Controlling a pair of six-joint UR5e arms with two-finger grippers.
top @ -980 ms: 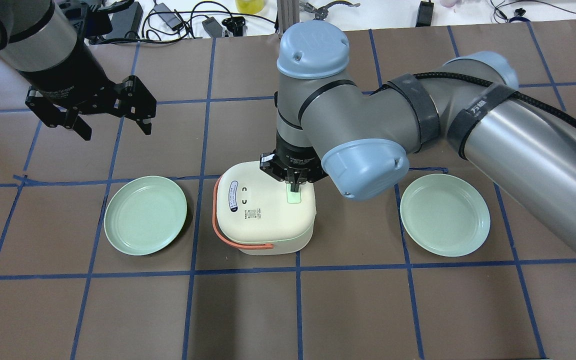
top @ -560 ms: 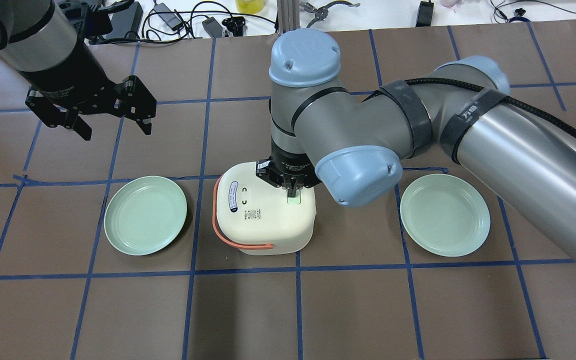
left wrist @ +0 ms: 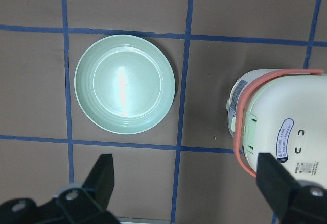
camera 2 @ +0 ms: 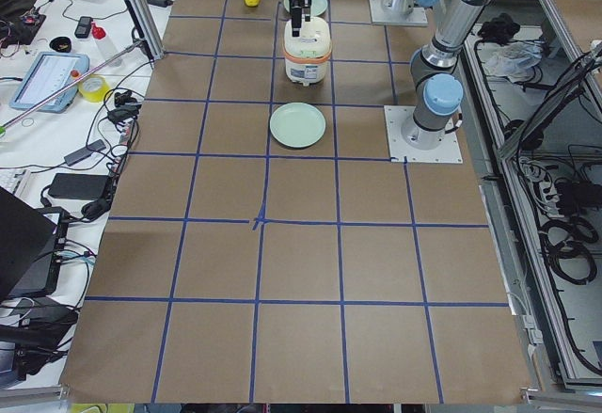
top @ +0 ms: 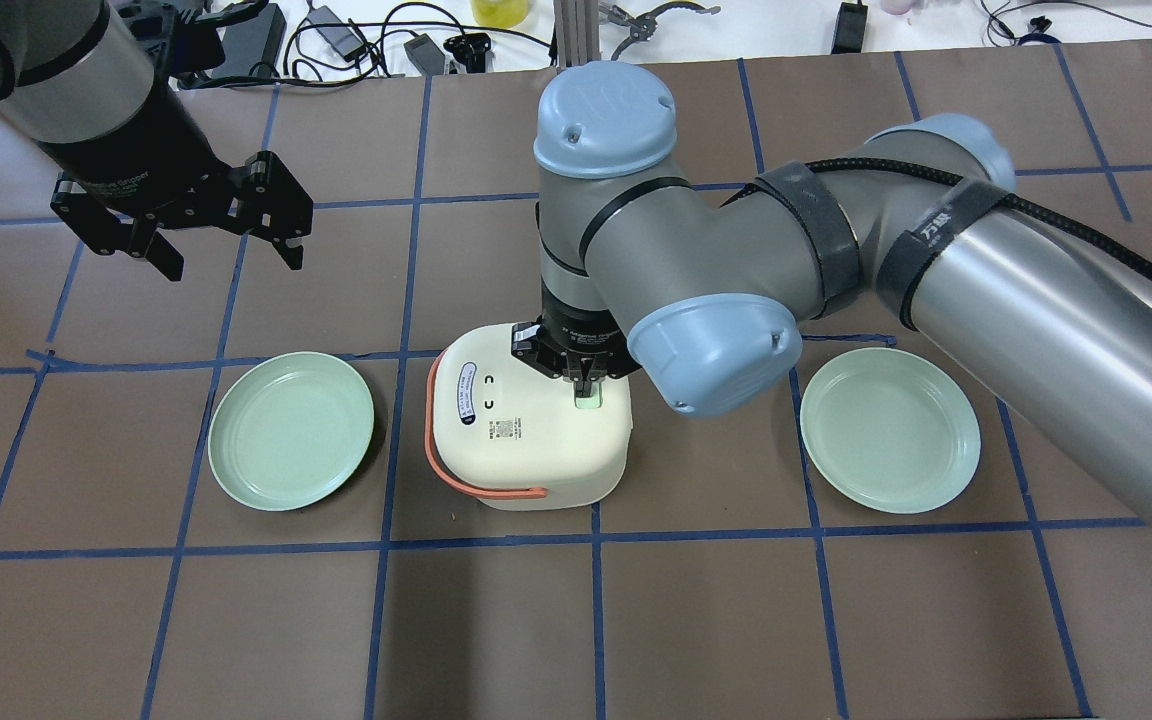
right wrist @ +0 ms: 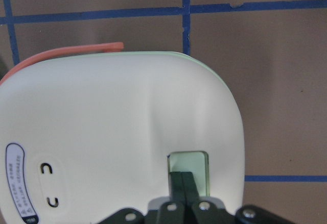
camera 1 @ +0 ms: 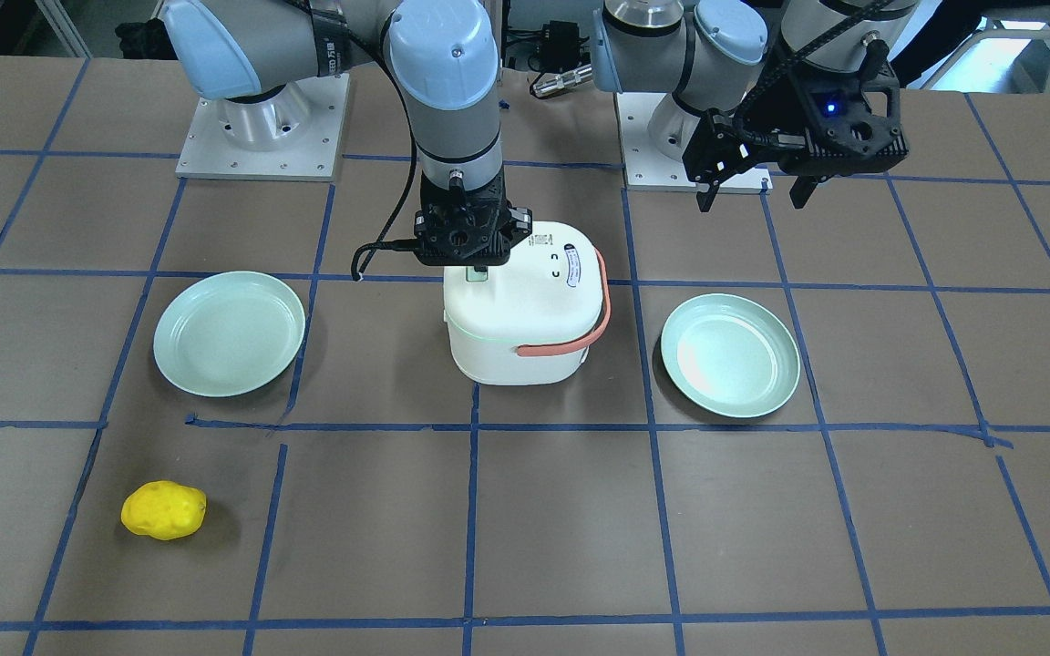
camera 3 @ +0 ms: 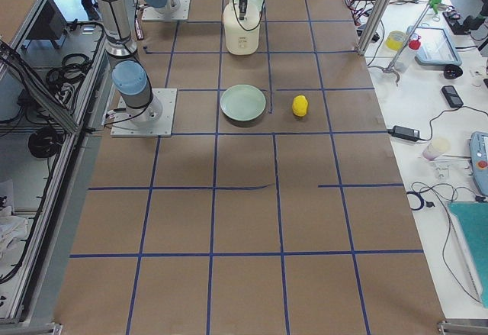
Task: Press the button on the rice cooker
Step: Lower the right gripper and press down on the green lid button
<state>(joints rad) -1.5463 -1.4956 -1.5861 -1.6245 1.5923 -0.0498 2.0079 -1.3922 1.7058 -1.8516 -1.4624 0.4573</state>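
Shifted slightly leftward, right hand [top: 584, 384], pinched narrow, rests on pale-green button [right wrist: 197, 162] atop cream rice cooker [top: 521, 445].

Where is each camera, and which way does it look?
Front: across the table, facing the robot; both arms, right hand at the rice cooker.
Overhead: behind the robot, looking down; both arms, left hand open.
Left side: table's end, looking along it; both arms, far off.
Right side: the opposite end; both arms.
Left wrist: down at a plate; its fingers show.
Right wrist: down at the button; shut fingers show.
Both wrists see the rice cooker.
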